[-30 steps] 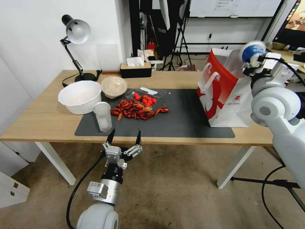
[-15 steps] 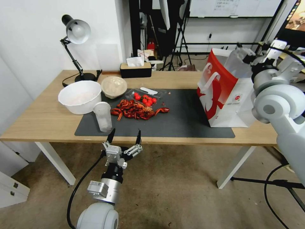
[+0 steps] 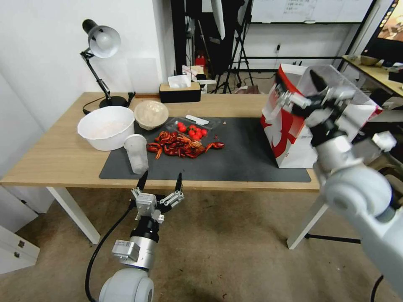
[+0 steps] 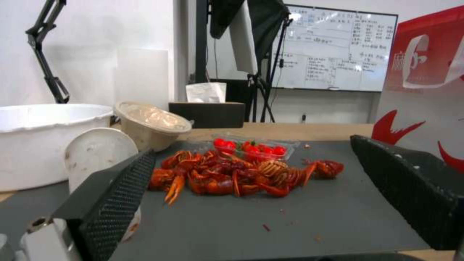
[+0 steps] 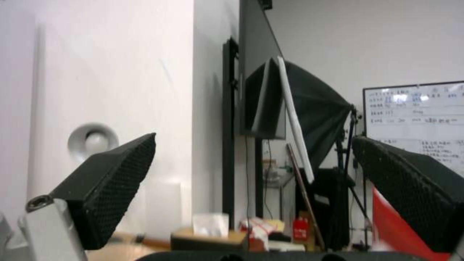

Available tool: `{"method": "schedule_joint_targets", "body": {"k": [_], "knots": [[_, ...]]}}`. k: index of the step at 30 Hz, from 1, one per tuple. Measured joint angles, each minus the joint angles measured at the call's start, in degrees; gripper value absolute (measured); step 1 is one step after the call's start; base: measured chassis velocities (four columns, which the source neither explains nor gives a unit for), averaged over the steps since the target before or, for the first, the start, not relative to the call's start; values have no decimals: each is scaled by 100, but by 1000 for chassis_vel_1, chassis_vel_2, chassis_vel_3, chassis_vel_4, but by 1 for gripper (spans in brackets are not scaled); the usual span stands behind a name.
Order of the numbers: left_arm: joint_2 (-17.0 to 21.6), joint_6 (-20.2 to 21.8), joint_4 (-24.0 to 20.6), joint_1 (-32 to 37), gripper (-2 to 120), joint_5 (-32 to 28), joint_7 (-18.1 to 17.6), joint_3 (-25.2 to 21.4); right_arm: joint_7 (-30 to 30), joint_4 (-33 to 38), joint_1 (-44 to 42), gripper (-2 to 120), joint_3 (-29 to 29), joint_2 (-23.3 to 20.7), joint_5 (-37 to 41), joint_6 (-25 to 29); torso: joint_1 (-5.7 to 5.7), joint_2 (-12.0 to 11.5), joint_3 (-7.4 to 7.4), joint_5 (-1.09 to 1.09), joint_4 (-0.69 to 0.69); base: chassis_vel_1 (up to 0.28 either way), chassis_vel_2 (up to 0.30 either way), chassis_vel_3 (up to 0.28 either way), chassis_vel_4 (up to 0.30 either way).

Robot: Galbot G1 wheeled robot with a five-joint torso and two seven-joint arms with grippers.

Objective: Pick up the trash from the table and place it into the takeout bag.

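Note:
On the dark mat (image 3: 247, 161) of the table (image 3: 54, 159) stand a translucent plastic cup (image 3: 136, 153) (image 4: 99, 152) and a beige lidded bowl (image 3: 150, 114) (image 4: 152, 123). A heap of red crayfish shells (image 3: 180, 144) (image 4: 237, 175) lies beside a clear tray of cherry tomatoes (image 3: 192, 128). The takeout bag (image 3: 289, 138) (image 4: 425, 90) stands upright at the mat's right end. My right gripper (image 3: 300, 90) (image 5: 255, 137) hovers open and empty by the bag's upper rim. My left gripper (image 3: 160, 178) is open before the table's front edge, level with the cup.
A big white bowl (image 3: 105, 127) sits left of the lidded bowl. A desk lamp (image 3: 100, 42) and a black tissue box (image 3: 179, 91) stand at the table's back. Tripods and a light stand fill the room behind. Bare mat lies between the shells and the bag.
One second ago my right gripper held a blue cup above the bag. The cup is gone, and the open gripper has swung over to the bag's upper rim. The left arm sank slightly.

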Motion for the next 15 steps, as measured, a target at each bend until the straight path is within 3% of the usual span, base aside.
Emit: {"method": "schedule_joint_targets", "body": {"k": [4, 15], "knots": [[29, -4, 30, 5, 100, -8, -3, -5, -12, 44, -1027, 100, 138, 430, -897, 292, 0, 0, 0, 0, -2, 0, 0, 0, 0], [99, -38, 47, 66, 100, -24, -19, -22, 528, -275, -2291, 100, 249, 1240, -2163, 702, 0, 0, 0, 0, 0, 0, 0, 0, 0]]}}
